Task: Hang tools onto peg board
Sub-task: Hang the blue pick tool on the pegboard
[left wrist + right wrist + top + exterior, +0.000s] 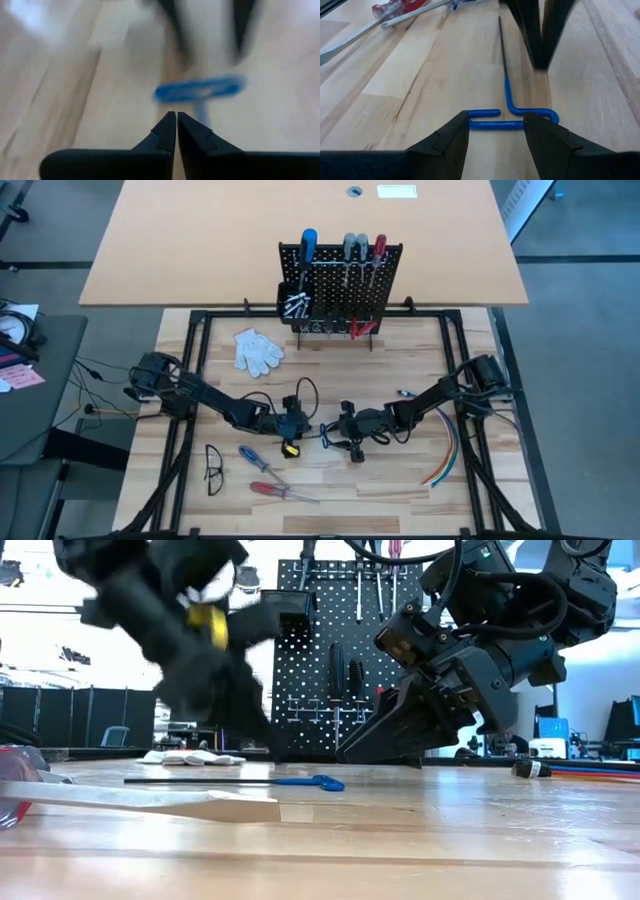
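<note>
The right gripper is half open, and nothing is held in it. The blue T-handle key with a thin dark metal shaft is seen flat on the pale wooden table, its looped handle just ahead of the jaws and its shaft pointed straight away. The left gripper is pinched together, empty, close by the handle too. Clear wood is seen around the key, and the black peg board is well apart.

Smooth wooden table, perforated peg board
</note>
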You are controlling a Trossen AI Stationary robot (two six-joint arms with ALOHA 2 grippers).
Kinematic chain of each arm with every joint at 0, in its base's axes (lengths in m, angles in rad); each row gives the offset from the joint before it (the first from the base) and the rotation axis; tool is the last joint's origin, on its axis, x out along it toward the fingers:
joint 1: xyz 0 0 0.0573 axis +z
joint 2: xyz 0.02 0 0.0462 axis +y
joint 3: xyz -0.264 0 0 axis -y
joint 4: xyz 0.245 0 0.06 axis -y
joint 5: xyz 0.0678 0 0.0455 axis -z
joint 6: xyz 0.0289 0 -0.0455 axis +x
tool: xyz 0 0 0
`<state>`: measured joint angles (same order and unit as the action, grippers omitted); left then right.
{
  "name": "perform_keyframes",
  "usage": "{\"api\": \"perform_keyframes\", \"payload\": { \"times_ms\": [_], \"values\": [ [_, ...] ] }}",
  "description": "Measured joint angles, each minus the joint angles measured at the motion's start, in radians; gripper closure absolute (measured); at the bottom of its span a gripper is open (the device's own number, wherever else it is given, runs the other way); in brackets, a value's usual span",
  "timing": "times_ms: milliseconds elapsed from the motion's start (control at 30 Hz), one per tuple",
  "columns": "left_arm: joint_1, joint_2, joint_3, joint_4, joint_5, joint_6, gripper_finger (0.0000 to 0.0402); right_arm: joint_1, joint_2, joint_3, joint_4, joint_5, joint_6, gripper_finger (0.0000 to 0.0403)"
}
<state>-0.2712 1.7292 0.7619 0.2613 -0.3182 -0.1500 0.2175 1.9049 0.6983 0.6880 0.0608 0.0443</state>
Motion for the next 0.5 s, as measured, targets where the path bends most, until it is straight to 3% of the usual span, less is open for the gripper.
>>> {"api": "perform_keyframes", "payload": {
  "times_ms": [233,367,500],
  "values": [
    [-0.045,-0.032,0.002,0.006,0.003,-0.038,0.0324,-0.004,0.0,0.0,-0.003,0.0,0.0,0.0207],
    [-0.048,0.022,0.002,0.015,0.011,-0.053,0.0286,-0.001,0.0,0.0,-0.003,0.0,0.0,0.0207],
    [-0.042,0.079,0.003,0.026,0.034,-0.05,0.0276,-0.001,0.0,0.0,-0.001,0.0,0.0,0.0207]
  ]
}}
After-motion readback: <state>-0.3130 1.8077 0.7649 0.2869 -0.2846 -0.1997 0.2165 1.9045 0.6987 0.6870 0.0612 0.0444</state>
